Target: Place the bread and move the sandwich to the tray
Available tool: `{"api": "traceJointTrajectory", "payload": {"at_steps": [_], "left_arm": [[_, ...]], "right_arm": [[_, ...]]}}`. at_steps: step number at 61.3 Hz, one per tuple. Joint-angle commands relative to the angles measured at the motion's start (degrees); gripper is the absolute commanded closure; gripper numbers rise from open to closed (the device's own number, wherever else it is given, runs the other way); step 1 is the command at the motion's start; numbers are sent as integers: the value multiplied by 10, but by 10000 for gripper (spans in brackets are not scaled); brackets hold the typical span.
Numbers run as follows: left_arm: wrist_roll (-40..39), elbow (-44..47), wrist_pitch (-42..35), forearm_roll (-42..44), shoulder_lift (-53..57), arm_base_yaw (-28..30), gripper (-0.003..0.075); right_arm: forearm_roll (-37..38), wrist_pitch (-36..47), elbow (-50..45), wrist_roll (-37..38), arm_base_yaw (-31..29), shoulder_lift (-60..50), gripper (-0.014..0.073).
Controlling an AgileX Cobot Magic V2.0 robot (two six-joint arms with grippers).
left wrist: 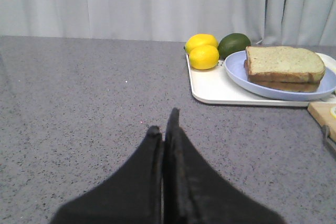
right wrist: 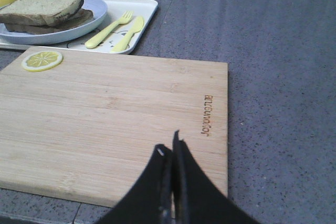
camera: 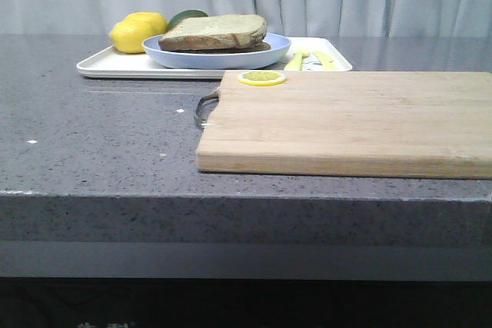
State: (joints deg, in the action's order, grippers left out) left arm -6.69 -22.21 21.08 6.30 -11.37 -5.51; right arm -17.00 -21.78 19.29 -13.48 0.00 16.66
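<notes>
The sandwich (camera: 215,34), two thick brown-crusted slices, lies on a pale blue plate (camera: 177,57) that stands on the white tray (camera: 108,65) at the back left. Its top slice is the pale greenish bread (left wrist: 283,62); no egg shows. It also shows in the right wrist view (right wrist: 44,8). My left gripper (left wrist: 164,124) is shut and empty over bare counter, well short of the tray (left wrist: 210,87). My right gripper (right wrist: 169,144) is shut and empty over the near part of the wooden cutting board (right wrist: 110,114). Neither gripper shows in the front view.
Two lemons (camera: 138,32) and an avocado (left wrist: 234,43) sit on the tray's far left. A yellow fork (right wrist: 107,29) and knife (right wrist: 128,34) lie on its right part. A lemon slice (camera: 261,77) rests on the board's (camera: 346,124) far left corner. The grey counter's front edge (camera: 231,193) is near.
</notes>
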Motion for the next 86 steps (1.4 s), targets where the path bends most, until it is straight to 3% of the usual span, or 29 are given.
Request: {"api": "traceJointTrajectory", "payload": {"at_steps": [1,19,39,47,86], "left_arm": [[8,13,-73,-24,17,11,739],[22,137,-95,-86,130,58,739],[22,233,-180,-84,130,58,739],[22,231,-151,-84,129,58,739],[22,231,-151,-84,129,58,739]], "right_arm": [[0,46,16,0,-4,3,679],[0,46,16,0,-4,3,679],[0,45,16,0,-4,3,679],[0,45,16,0,-4,3,679],[0,45,16,0,-4,3,679]]}}
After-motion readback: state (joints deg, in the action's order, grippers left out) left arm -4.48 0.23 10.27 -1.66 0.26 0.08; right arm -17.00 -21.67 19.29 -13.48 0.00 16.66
